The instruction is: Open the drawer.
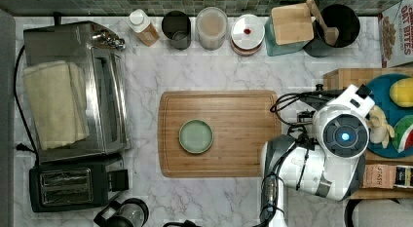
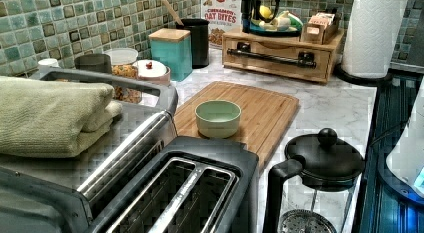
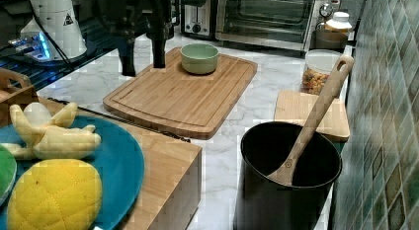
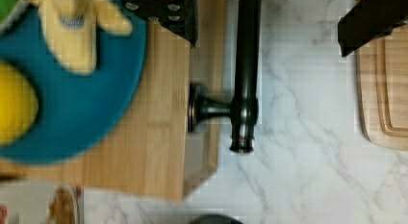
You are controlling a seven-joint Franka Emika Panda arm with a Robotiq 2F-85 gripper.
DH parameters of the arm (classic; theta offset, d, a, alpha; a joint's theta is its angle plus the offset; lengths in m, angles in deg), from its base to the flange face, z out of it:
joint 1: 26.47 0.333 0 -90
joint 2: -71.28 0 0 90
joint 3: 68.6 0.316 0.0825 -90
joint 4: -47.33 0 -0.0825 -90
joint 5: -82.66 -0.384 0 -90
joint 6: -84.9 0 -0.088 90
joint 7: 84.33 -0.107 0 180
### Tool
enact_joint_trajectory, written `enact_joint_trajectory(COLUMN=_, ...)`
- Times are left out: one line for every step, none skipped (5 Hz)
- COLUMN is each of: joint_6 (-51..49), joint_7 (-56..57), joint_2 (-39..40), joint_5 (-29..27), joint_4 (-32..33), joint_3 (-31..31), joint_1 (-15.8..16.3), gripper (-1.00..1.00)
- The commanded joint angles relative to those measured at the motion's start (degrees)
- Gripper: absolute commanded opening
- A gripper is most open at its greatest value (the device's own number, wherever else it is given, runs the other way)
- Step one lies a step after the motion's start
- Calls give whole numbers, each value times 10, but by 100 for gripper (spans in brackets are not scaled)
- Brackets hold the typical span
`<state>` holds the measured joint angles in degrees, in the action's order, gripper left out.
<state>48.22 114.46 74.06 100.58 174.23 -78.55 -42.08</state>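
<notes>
The drawer point(image 2: 280, 63) is the light-wood front of a low box by the tiled wall, with a long black bar handle point(image 2: 272, 55) across it. From the wrist view the handle point(image 4: 245, 65) runs on its post between my two black fingers point(image 4: 163, 12), which stand wide apart. One finger is over the box top, the other over the marble. My gripper point(image 4: 267, 39) is open and touches nothing. In the right view the gripper point(image 3: 143, 68) hangs above the counter between the box's handle point(image 3: 123, 119) and the cutting board. The arm point(image 1: 341, 134) covers the box's front edge in the top view.
A blue plate point(image 4: 96, 113) with toy fruit sits on the box top. The wooden cutting board point(image 1: 219, 134) holds a green bowl point(image 1: 196, 136). A black utensil pot point(image 3: 286, 185), jars, a paper towel roll point(image 2: 372, 33), a French press point(image 2: 320, 168), a toaster and a toaster oven ring the marble counter.
</notes>
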Motion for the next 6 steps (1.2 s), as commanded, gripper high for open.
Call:
enact_joint_trajectory(joint_6=12, joint_7=35, joint_2=65, joint_5=-17, joint_4=14, joint_3=-17, joint_1=-19, gripper=100)
enact_joint_trajectory(joint_6=18, joint_7=-28, joint_2=81, joint_5=26, joint_4=18, joint_3=-31, joint_1=-8, gripper=100)
enact_joint_trajectory(joint_6=78, joint_7=-9, joint_2=103, joint_5=3, joint_4=34, joint_3=-33, joint_1=-25, gripper=100)
enact_joint_trajectory(joint_6=103, joint_7=-27, joint_2=117, joint_5=4, joint_4=45, joint_3=-31, joint_1=-22, gripper=100)
enact_joint_trajectory(joint_6=116, joint_7=-61, joint_2=148, joint_5=8, joint_4=35, joint_3=-31, joint_1=-16, gripper=100)
enact_joint_trajectory(joint_6=118, joint_7=-46, joint_2=160, joint_5=-7, joint_4=30, joint_3=-48, joint_1=-3, gripper=100)
